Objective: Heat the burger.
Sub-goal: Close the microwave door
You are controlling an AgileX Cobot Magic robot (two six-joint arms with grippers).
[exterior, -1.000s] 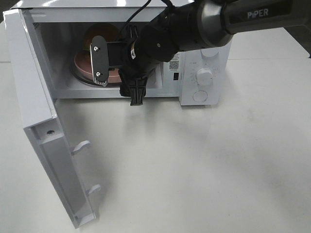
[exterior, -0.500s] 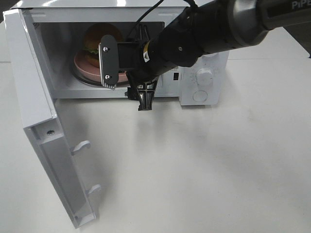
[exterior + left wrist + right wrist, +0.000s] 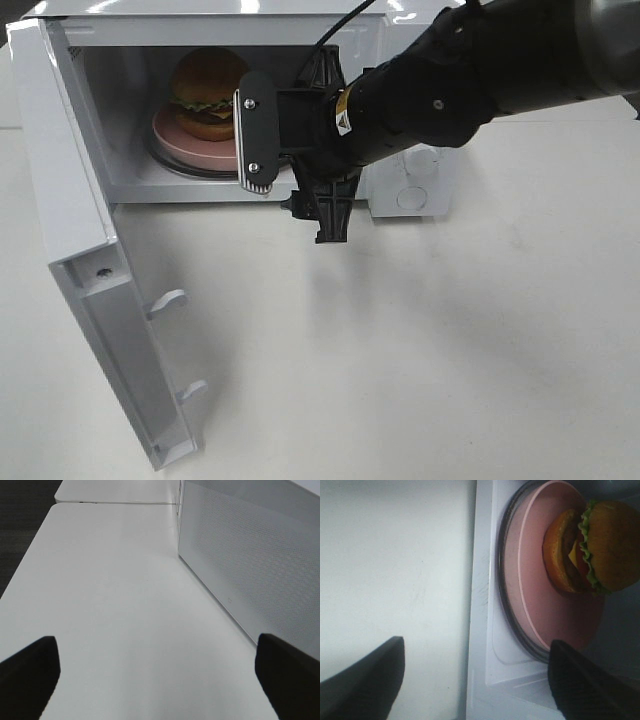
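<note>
The right tool has backed out of the microwave, jaws apart and empty, leaving the burger on the pink plate inside; best clear the open door and its swing before pushing it shut.

The high camera looks steeply down on the table from the front, with the open microwave at upper left. The right wrist camera peers closely into it, sharing the burger and plate. The left wrist camera skims low along the table beside a perforated microwave panel.
</note>
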